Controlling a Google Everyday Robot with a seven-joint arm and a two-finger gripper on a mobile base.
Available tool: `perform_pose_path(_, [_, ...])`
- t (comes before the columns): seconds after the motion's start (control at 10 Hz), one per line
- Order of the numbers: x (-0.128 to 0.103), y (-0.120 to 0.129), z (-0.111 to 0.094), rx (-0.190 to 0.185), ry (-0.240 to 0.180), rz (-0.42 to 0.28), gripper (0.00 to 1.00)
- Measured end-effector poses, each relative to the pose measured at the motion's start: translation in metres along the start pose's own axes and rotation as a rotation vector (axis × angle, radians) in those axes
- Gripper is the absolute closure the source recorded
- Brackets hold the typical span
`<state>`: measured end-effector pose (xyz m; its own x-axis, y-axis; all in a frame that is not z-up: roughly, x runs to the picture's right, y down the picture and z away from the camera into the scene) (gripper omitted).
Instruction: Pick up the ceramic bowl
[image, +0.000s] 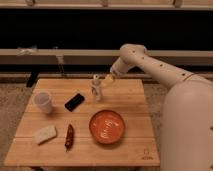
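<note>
Warm, soft light covers the table (135, 102), dim beyond it; the gripper (109, 79) hangs above its rear.

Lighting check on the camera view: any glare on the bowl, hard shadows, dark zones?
Camera view: warm, fairly even light on the table, no hard shadows; the ceramic bowl shows pale streaks inside, glare or glaze I cannot tell; the background band behind the table is near black; the gripper, over the table's far middle, stands out pale against the wood.
</note>
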<state>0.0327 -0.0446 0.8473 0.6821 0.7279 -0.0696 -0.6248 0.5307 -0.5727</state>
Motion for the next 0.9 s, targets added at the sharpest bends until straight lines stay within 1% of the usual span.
perform_pose_path(0.1, [0.01,0.0,-0.005,0.018,0.024,0.006,0.2])
perform_pose_path(0.2, [0.025,0.002,-0.012,0.04,0.051,0.016,0.2])
perform_pose_path(0.3, [0.046,0.008,-0.021,0.064,0.092,0.028,0.2])
perform_pose_path(0.4, [0.063,0.015,-0.026,0.078,0.126,0.041,0.2])
perform_pose_path(0.5, [0.075,0.03,-0.028,0.087,0.158,0.05,0.2])
perform_pose_path(0.6, [0.085,0.05,-0.027,0.092,0.192,0.06,0.2])
perform_pose_path(0.7, [0.092,0.063,-0.026,0.09,0.211,0.074,0.2])
perform_pose_path(0.8, [0.104,0.073,-0.025,0.095,0.236,0.094,0.2])
perform_pose_path(0.9, [0.116,0.082,-0.021,0.092,0.262,0.116,0.2])
